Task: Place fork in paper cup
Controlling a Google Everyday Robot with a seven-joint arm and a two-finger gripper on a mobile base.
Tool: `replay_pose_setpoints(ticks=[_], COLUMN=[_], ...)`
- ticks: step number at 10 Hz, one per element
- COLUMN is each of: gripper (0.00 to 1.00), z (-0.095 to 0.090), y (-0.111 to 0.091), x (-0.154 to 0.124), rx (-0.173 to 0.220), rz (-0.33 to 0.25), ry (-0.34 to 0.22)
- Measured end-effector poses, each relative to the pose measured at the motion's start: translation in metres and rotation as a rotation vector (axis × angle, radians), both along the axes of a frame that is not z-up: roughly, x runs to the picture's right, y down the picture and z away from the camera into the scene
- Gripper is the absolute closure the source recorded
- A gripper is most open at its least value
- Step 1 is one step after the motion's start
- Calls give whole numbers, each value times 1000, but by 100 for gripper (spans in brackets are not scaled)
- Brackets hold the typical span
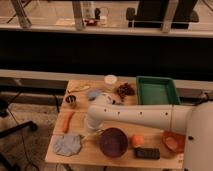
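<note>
My gripper [92, 130], fingers pressed together, points down at the table's [88, 153] front left; whether it holds anything, I cannot tell. 1 white paper cup [110, 81] stands upright at the table's far edge.

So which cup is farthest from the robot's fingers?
The white paper cup at the table's back edge; the light-blue cup and dark metal cup sit nearer the fingers, which point down mid-table.

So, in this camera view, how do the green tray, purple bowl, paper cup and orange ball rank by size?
1. green tray
2. purple bowl
3. The paper cup and orange ball look alike; the ball is nearer, so I won't rank them.
The gripper, shut, hangs just left of the bowl.
</note>
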State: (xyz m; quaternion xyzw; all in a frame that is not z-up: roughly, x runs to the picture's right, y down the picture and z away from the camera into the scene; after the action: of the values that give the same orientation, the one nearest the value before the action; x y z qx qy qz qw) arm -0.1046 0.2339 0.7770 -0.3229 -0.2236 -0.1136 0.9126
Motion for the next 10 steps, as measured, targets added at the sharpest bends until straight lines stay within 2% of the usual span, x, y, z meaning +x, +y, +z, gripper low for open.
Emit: replay_pose_setpoints(ticks=[3,7,10], gripper=[100,100,100], z=[-9,-37,-58], y=[-14,-46,-72], x=[-9,-16,-19], rx=[34,102,178], rz=[-4,-16,-79], ry=[-48,-101,-99])
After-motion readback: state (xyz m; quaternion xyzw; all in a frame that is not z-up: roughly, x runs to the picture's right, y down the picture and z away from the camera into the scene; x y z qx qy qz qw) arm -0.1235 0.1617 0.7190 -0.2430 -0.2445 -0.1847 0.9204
